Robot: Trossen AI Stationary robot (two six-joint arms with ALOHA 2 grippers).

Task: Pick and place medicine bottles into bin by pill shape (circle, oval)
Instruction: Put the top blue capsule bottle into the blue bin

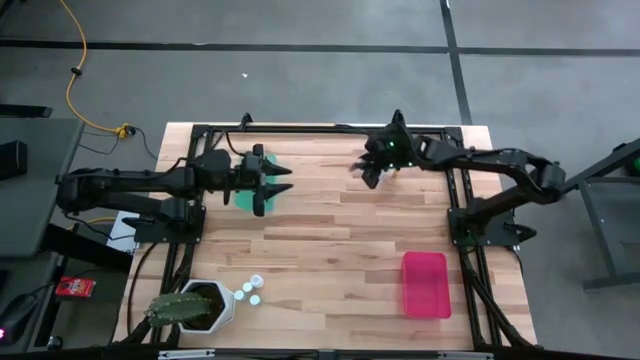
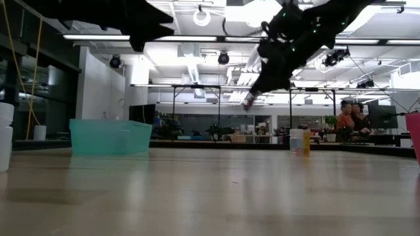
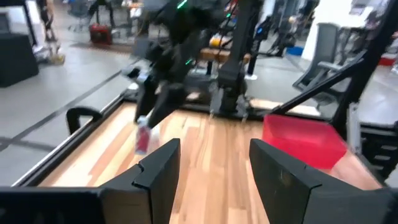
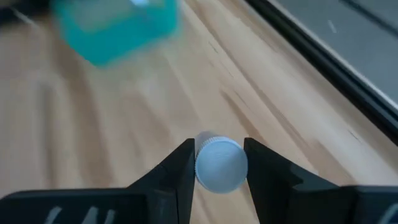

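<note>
A: What does the right tool [image 4: 219, 163] hold?
B: A bottle [image 4: 221, 163], its round white cap clamped between the two dark fingers [image 4: 177, 168]. From above, the right tool [image 1: 372, 170] sits over the far middle of the worktop [image 1: 340, 240]. At table height the bottle [image 2: 248, 102] hangs clear of the wood, tilted, under the arm.

A: And the left tool?
B: The left tool [image 3: 214, 165] stands wide with nothing between its fingers. From overhead it [image 1: 280, 180] lies above the teal bin [image 1: 262, 157] at the far left of the worktop.

A: Where are the other bottles?
B: Four white-capped bottles [image 1: 251, 289] stand together at the near left edge, just beside the cactus pot [image 1: 200, 305]. Another bottle [image 2: 298, 141] stands on the wood right of centre in the low view.

A: And the second bin?
B: The red bin [image 1: 425, 284] rests at the near right, well apart from the teal one. The left wrist view shows it [image 3: 301, 138] beyond that arm's fingers, with the right arm and its held bottle [image 3: 143, 134] to the side.

A: Anything beyond the worktop?
B: Two people [image 2: 351, 118] far back in the room.
</note>
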